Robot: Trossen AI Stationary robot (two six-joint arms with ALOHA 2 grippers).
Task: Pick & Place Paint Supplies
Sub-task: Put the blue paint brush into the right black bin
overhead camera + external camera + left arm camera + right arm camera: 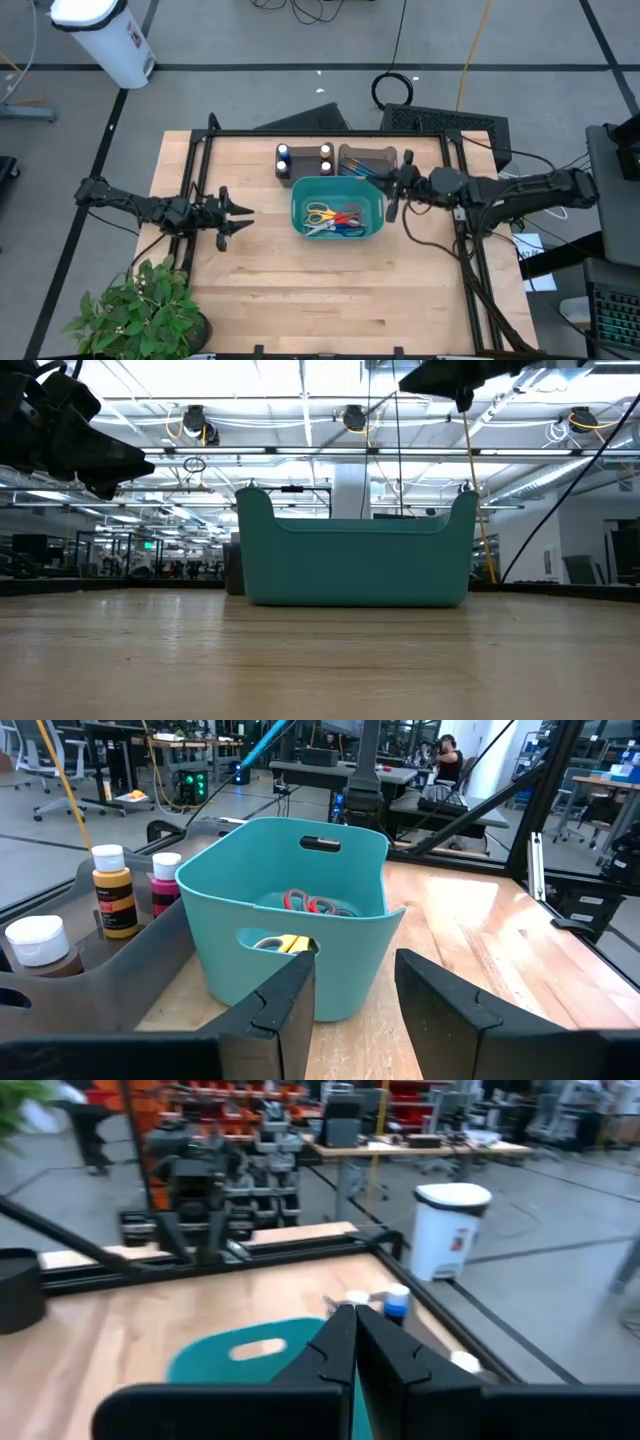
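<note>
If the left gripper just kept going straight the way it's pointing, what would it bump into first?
Most likely the teal bin. The left gripper, fingers open, points straight at its near wall in the left wrist view, with only bare table between them in the high view. Its height against the wall is unclear.

Two slim black jointed arms trail dark cables; each ends in two flat, angular, matte black fingers.

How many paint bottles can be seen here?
4, all in the grey tray beside the teal bin: an amber bottle, a pink bottle, a brown bottle and a blue bottle.
</note>
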